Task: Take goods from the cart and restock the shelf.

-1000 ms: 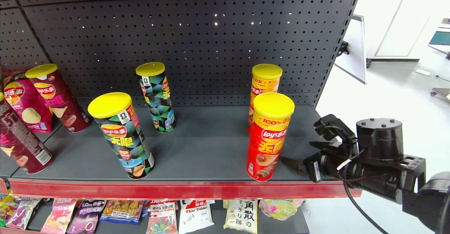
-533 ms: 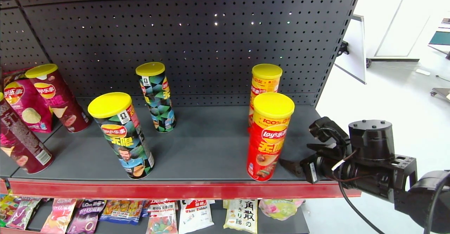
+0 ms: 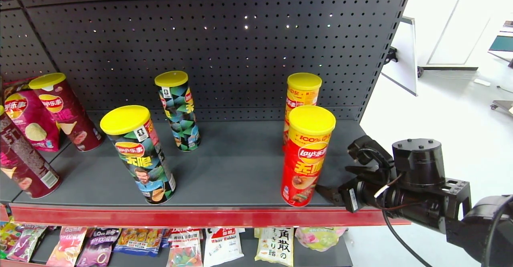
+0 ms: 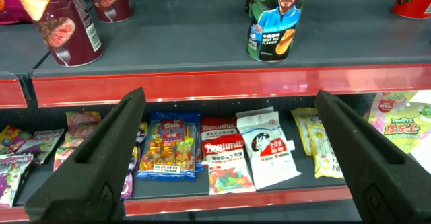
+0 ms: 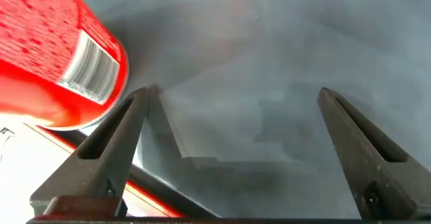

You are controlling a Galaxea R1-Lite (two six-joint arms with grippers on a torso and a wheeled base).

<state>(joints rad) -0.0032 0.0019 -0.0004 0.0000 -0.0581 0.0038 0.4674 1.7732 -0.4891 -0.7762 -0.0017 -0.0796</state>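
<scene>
On the dark grey shelf (image 3: 240, 166) a red chip can (image 3: 308, 154) with a yellow lid stands upright near the front right, and a second one (image 3: 301, 94) stands behind it. My right gripper (image 3: 330, 193) hovers low over the shelf's right end, just right of the front red can. It is open, and the can's base (image 5: 54, 56) lies just outside one finger (image 5: 114, 143). My left gripper (image 4: 229, 96) is open and holds nothing, in front of the shelf's red front lip (image 4: 222, 83).
Two green-black cans (image 3: 138, 154) (image 3: 178, 110) stand mid-shelf, with maroon cans (image 3: 66, 110) and a bag at the left. Snack bags (image 4: 222, 157) fill the shelf below. A perforated back panel (image 3: 224, 50) closes the rear. Bare shelf lies between the green and red cans.
My right arm has crept left along the shelf's front, bringing its gripper closer to the front red can. The cans have not moved.
</scene>
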